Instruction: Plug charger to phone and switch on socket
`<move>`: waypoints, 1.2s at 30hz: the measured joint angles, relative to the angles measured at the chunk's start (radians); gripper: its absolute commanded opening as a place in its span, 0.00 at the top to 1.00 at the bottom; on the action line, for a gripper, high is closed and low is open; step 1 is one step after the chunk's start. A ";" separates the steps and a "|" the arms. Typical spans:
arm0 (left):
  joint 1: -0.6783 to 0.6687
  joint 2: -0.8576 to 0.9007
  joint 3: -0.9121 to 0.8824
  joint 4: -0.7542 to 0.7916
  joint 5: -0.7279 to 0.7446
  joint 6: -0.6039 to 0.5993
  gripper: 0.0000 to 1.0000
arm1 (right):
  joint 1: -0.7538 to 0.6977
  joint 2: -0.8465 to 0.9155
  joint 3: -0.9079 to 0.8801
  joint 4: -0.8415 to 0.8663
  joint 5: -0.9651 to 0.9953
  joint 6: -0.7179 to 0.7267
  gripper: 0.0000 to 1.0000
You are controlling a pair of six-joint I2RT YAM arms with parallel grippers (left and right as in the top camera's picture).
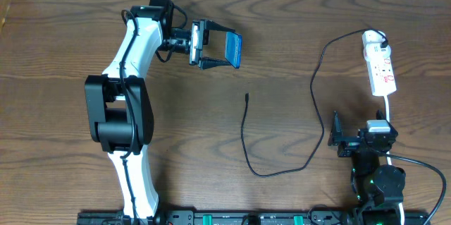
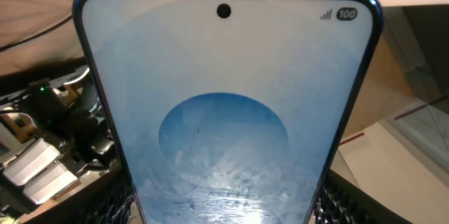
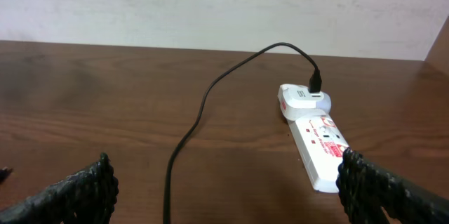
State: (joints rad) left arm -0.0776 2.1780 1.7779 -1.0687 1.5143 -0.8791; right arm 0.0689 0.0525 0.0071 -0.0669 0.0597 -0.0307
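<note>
Left end effector pinches the phone by its sides & holds it up, screen lit. Right end effector is spread wide w/ nothing in it, near the socket. Charger tip lies loose on the surface, well apart from the phone. So: phone grabbed; plug-in & switch not done yet, I think.

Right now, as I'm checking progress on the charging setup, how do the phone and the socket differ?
The phone is gripped, tilted, in the left end effector; the socket lies flat on the table. The socket has the charger connected at its far end; the phone has none, and the charger's tip lies loose on the table. The phone shows a blue screen; the socket is white with red marks. Both are slim rectangles.
</note>
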 measured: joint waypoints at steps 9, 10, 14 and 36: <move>0.000 0.000 0.000 0.000 0.000 0.051 0.93 | 0.000 0.000 0.000 0.000 0.000 0.000 0.01; 0.000 0.000 0.000 0.000 0.000 0.064 0.93 | 0.000 0.000 0.000 0.000 0.000 0.000 0.01; 0.000 0.000 0.000 0.000 0.000 0.111 0.93 | 0.000 0.000 0.000 0.000 0.000 0.000 0.01; 0.000 0.000 0.000 0.000 -0.036 0.196 0.93 | 0.000 0.000 0.000 0.000 0.000 0.000 0.01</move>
State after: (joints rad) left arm -0.0776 2.1780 1.7779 -1.0691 1.4784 -0.6827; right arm 0.0689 0.0525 0.0071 -0.0669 0.0597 -0.0307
